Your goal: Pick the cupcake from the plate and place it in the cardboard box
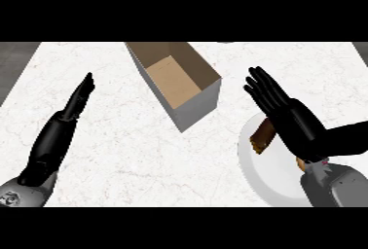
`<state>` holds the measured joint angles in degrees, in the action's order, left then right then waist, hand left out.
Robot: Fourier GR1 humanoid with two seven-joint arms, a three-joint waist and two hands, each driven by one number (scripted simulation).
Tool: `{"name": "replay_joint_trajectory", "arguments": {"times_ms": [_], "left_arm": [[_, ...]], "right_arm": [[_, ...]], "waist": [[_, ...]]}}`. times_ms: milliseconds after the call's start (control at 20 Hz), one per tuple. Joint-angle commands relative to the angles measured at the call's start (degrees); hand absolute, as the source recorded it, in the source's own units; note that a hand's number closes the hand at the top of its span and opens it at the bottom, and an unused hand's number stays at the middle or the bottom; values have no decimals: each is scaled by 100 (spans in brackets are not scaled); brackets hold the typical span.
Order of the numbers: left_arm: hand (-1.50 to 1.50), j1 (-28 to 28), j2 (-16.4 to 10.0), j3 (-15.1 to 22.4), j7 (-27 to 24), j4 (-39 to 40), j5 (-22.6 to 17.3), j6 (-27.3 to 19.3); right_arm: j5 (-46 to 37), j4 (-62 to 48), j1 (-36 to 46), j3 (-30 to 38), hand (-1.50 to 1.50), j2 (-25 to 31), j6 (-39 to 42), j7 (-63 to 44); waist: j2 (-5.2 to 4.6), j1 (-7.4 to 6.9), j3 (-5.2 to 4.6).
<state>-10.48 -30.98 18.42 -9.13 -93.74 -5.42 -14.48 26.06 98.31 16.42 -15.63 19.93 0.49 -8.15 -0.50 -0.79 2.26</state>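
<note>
So the right hand (291, 116) is hanging over the plate (260, 179) on the right side of the view. Its fingers (265, 88) are stretching out straight and lying close together, pointing toward the far edge of the counter (129, 146). They aren't curling around anything, so that hand is wide open and gripping nothing. What looks like the thumb is sticking out sideways to the right, away from the cupcake (263, 137).

The cupcake is sitting on the plate, right up against the left edge of that hand's palm. It's looking brown and tilted, with part of it hiding under the hand. Can't tell if the palm is actually touching it or just floating above it.

The plate is white and lying on the near right part of the counter, with the grey forearm covering its right side.

The left hand (75, 103) is showing at the left, seen edge-on. Its fingers are straight and together, pointing up and a bit right. It's resting there, open and holding nothing, well apart from the box (195, 104).

The box is sitting open at the top middle of the white marbled counter, between the two hands. It's turned at an angle, with its brown floor showing and its outer walls looking grey. It's near the plate, up and to the left, but not touching it.
</note>
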Motion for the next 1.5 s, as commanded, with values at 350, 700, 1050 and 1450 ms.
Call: {"name": "replay_joint_trajectory", "arguments": {"times_ms": [350, 700, 1050, 1450], "left_arm": [[0, 952, 44, -476, 828, 683, -262, -541], [0, 1127, 357, -279, 1156, 604, -119, -697], [0, 1121, 370, -338, 1149, 551, -101, -675], [0, 984, 273, -394, 1341, 534, -199, -444]], "right_arm": [[-2338, -1195, -785, 1878, 150, 1691, -2376, -166], [-2829, -251, -1623, 2159, -150, 84, -4700, 238], [-3849, 243, -2425, 1535, -150, 2047, -3191, -1991], [-3003, 1195, -2329, 1005, -150, 3370, -755, -4226]], "waist": [[-78, 392, -339], [75, 167, -230], [80, 145, -259], [45, 17, -258]]}}
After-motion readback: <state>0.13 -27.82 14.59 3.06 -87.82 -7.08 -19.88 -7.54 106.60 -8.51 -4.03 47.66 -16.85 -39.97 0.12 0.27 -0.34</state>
